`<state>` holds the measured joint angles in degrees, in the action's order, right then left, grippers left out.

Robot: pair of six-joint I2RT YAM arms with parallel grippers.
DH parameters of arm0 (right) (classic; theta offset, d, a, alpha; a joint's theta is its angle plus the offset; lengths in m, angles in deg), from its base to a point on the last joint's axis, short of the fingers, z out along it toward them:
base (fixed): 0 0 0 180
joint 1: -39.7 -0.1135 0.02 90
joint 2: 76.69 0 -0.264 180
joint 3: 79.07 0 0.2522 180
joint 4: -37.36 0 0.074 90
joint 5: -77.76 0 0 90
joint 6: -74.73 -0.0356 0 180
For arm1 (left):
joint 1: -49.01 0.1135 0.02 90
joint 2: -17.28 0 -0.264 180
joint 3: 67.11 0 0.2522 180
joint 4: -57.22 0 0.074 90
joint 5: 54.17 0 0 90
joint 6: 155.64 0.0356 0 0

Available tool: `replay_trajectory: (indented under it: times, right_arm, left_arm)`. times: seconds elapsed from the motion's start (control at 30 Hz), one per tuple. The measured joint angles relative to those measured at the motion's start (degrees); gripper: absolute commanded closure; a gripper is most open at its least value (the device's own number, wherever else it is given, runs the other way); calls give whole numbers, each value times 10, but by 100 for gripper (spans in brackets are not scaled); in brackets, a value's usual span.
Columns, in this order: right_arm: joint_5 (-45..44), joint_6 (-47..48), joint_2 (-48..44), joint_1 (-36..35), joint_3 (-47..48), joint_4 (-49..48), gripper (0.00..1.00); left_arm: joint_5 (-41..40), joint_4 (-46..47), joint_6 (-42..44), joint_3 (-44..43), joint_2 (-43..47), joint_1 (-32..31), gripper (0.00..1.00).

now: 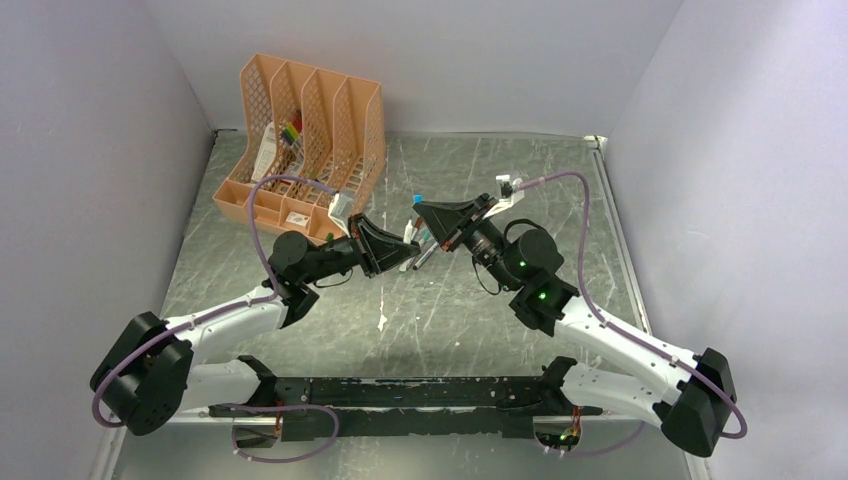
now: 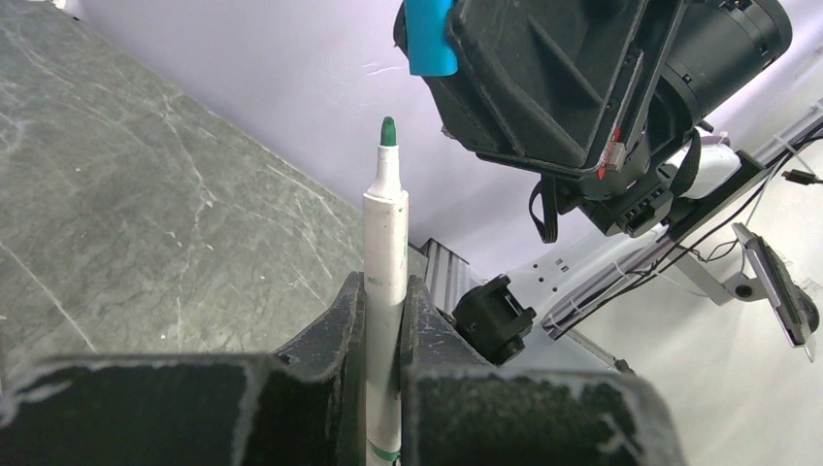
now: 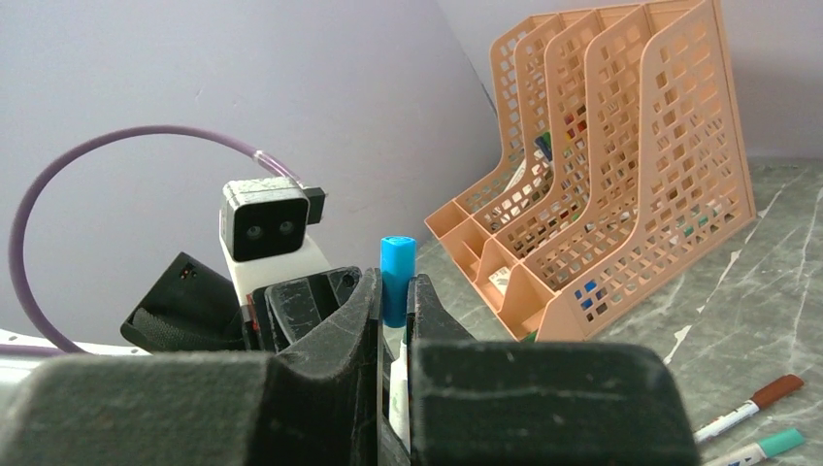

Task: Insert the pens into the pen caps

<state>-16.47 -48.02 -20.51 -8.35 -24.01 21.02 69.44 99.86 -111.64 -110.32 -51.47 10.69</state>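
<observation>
Top view: fixed high over the near edge, facing down and away, far enough to take in the whole table and the orange file rack at far left. Left wrist view: very close, sighting up along the left gripper and its clamped pen toward the right gripper. Right wrist view: equally close, level over its own fingers and pinched pen cap, facing back at the left wrist camera and the same rack.

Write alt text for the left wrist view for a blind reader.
The left gripper clamps a white pen, its bare green tip pointing up toward a blue pen cap held in the right gripper above. A grey marbled table lies at left.
</observation>
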Motion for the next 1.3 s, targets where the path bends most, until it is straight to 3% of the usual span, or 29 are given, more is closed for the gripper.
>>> replay_trajectory:
  times: [1.3]
  right_arm:
    - [21,-15,22,0,-8,-17,100]
  left_arm:
    - [-5,-7,21,-1,6,-3,93]
